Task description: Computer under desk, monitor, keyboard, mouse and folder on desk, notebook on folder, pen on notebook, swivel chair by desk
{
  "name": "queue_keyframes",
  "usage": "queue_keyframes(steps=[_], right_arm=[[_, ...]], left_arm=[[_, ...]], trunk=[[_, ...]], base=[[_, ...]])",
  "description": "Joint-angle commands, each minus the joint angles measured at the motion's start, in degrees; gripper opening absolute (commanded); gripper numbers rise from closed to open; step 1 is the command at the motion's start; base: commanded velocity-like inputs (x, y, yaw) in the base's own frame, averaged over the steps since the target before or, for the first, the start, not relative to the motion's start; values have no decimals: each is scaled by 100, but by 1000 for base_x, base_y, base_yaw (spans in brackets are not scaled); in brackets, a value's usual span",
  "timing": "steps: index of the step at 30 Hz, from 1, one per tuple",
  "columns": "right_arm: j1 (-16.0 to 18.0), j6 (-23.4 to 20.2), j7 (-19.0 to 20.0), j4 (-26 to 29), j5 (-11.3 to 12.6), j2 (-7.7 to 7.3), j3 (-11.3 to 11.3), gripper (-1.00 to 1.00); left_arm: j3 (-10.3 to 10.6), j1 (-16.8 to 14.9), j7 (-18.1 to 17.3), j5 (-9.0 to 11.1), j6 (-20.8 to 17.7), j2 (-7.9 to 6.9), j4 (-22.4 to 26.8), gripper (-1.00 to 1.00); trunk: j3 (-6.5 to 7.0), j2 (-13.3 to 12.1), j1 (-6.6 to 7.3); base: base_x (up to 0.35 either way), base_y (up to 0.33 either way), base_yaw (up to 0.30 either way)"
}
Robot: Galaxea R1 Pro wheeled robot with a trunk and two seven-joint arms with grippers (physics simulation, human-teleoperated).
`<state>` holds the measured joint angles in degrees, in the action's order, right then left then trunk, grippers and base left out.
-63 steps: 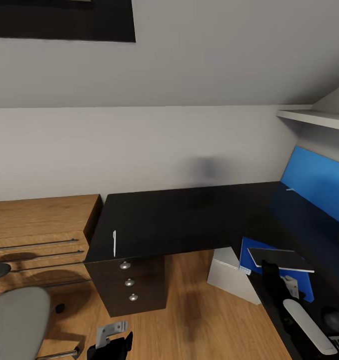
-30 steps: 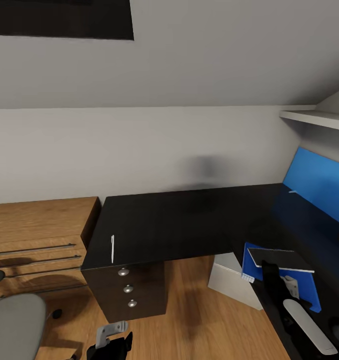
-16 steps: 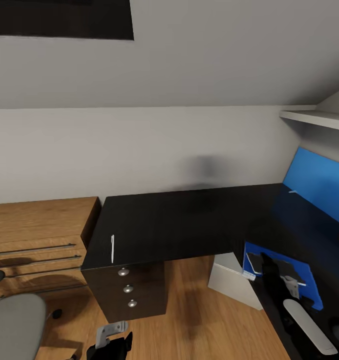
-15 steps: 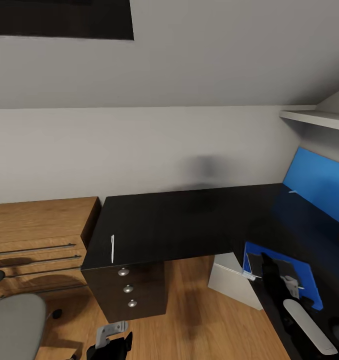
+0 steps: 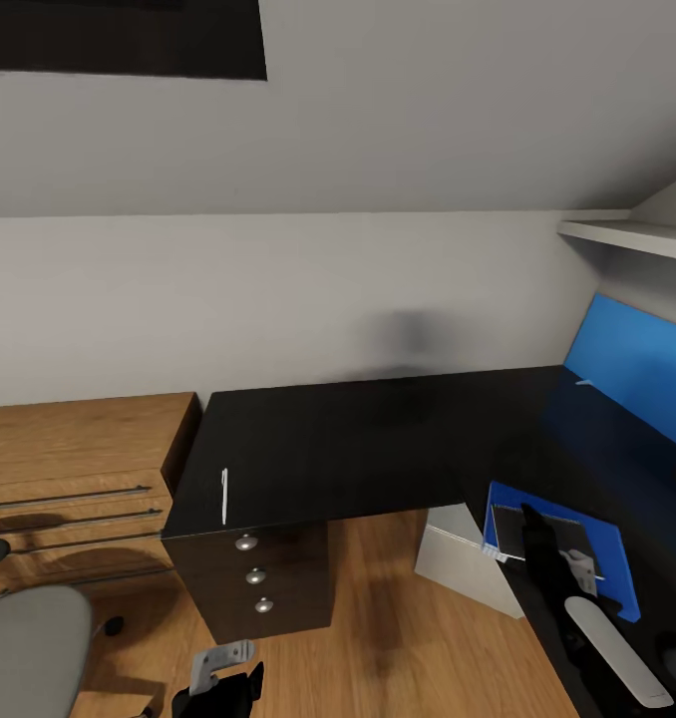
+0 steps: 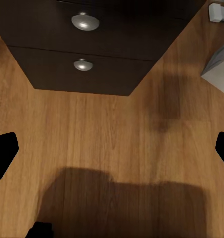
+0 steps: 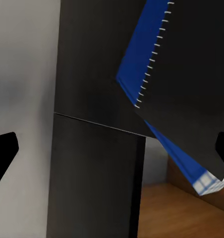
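The right arm is seen in the head view reaching forward and up along the right side, its white forearm leading to a black wrist and the right gripper (image 5: 533, 524). In the right wrist view, its two black fingertips (image 7: 3, 148) are spread wide apart, with nothing between them. The left gripper (image 5: 218, 673) is held low, and its fingertips (image 6: 3, 153) are likewise set wide apart.

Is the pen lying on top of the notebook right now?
No, the pen lies alone on the desk, far from the notebook.
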<state>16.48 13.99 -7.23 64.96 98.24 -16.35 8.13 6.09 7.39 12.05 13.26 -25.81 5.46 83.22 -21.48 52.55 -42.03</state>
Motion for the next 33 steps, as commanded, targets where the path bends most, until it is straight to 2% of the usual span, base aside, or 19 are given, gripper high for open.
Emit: queue_keyframes(steps=[1,11,14,19,22,23,27,29,31,32,33], right_arm=[[4,51,-15,8,46,-8,24,100],[4,90,42,341,-24,-8,44,100],[4,87,158,426,-187,14,126,100],[4,89,399,482,-639,104,362,100],[4,84,421,487,-901,144,645,100],[4,86,419,492,-1018,157,816,100],[4,97,363,498,-1258,231,1135,100],[4,100,281,493,-1458,382,1217,100],[4,99,122,481,-1944,605,1262,100],[4,98,73,478,-2105,658,1271,100],[4,97,-69,469,-2620,811,1289,100]], left_arm=[[7,0,52,61,-20,-1,11,100],[12,0,52,63,-21,-1,11,100],[13,0,52,63,-21,-1,11,100],[14,0,52,63,-21,-1,11,100],[15,0,52,63,-21,-1,11,100],[15,0,52,63,-21,-1,11,100],[15,0,52,63,-21,-1,11,100],[15,0,52,63,-21,3,11,100],[15,0,52,63,-21,6,11,100],[15,0,52,63,-21,6,11,100],[15,0,52,63,-21,7,11,100]], trunk=[[-6,5,-1],[-6,5,-1],[-6,5,-1],[-9,5,-1],[-17,5,-1],[-18,5,-1],[-17,5,-1],[-12,5,-1],[-7,5,-1],[-4,5,-1],[-1,5,-1]], base=[[0,0,0],[0,0,0],[0,0,0],[0,0,23],[0,0,164],[0,0,219],[0,0,245],[0,0,265],[0,0,270],[0,0,272],[0,0,273]])
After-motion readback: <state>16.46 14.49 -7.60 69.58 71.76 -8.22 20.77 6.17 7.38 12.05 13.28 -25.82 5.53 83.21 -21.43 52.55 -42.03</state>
